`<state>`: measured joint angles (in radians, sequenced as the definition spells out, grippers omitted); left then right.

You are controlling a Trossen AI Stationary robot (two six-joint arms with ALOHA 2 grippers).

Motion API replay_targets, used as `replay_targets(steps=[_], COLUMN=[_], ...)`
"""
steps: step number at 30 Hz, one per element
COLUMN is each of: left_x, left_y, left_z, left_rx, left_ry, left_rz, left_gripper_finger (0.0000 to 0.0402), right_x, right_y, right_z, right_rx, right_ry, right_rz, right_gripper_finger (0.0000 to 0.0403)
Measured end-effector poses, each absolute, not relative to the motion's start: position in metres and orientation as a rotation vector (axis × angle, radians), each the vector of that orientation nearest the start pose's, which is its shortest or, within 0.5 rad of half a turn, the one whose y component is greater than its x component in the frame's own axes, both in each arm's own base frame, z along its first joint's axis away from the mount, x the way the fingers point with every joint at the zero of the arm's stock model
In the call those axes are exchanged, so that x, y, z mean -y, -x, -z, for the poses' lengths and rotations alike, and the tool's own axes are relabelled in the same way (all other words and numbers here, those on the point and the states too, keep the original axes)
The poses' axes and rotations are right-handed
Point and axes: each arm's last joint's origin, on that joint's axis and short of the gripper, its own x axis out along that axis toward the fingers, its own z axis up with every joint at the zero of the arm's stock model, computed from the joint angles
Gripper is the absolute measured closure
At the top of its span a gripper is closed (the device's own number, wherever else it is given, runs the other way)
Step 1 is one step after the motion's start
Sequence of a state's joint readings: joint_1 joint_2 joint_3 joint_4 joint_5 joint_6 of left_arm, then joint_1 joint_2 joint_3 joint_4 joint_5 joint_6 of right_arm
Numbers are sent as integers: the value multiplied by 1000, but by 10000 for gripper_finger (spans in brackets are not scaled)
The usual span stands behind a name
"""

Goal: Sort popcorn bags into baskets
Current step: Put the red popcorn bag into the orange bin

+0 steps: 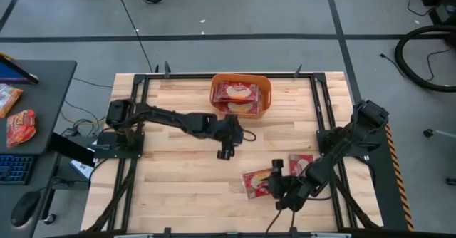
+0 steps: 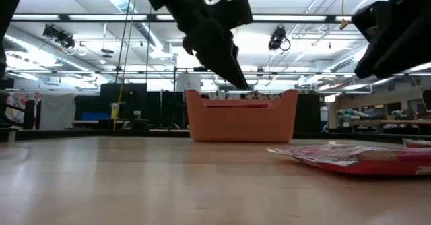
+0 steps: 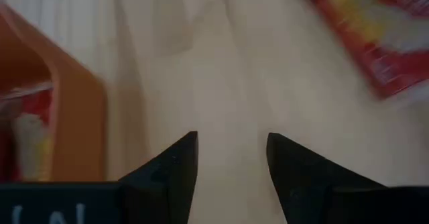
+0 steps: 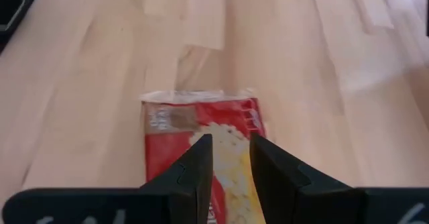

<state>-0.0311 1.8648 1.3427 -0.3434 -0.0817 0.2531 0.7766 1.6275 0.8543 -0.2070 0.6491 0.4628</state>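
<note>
An orange tub (image 1: 266, 88) stands near the table's far edge with red popcorn bags (image 1: 239, 95) lying inside it. Two more red bags lie flat on the wood toward the near right: one (image 1: 256, 182) under my right gripper and one (image 1: 301, 164) just right of it. My right gripper (image 1: 276, 177) hangs above the first bag (image 4: 201, 117), its fingers a narrow gap apart and clear of it. My left gripper (image 1: 226, 152) hovers open over bare wood near the table's middle, on the near side of the tub (image 3: 74, 110).
The low view shows both grippers well above the tabletop (image 2: 135, 178), with the bags (image 2: 363, 159) flat on it at the right. A black frame rail (image 1: 135, 124) runs round the table's edges. A side desk on the left carries more red packets (image 1: 21, 126).
</note>
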Motion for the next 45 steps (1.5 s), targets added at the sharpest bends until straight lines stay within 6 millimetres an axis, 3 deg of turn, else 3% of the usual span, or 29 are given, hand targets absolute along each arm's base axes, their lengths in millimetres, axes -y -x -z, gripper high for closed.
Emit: replay_targets(steps=[7, 12, 17, 20, 24, 29, 34, 40, 45], left_x=[46, 69, 90, 100, 110, 111, 108, 95, 96], left_y=[-394, -388, -383, -381, -378, -378, -380, -379, -373], left_z=[-209, -207, -207, -207, -207, -207, -205, -188, -171], left_rx=[-913, -943, -946, -941, -936, -935, -907, -875, -832], left_ry=[-272, -292, -282, -291, -307, -310, -345, -376, -442], left_rz=[124, 177, 207, 230, 257, 257, 177, 56, 66], left_gripper_finger=[221, 221, 221, 221, 221, 221, 221, 220, 194], right_x=[-222, -228, -220, -211, -186, -164, -163, -164, -168], right_y=[-241, -238, -236, -241, -251, -266, -274, -261, -248], right_z=[-156, -151, -131, -126, -122, -125, -138, -138, -138], right_rx=[-778, -989, -1146, -1148, -1115, -1093, -1053, -1085, -1110], right_ry=[251, 181, 96, 100, 196, 306, 402, 482, 413], right_rz=[10, -3, 15, 43, 184, 247, 235, 302, 373], right_gripper_finger=[298, 298, 298, 300, 311, 325, 327, 328, 325])
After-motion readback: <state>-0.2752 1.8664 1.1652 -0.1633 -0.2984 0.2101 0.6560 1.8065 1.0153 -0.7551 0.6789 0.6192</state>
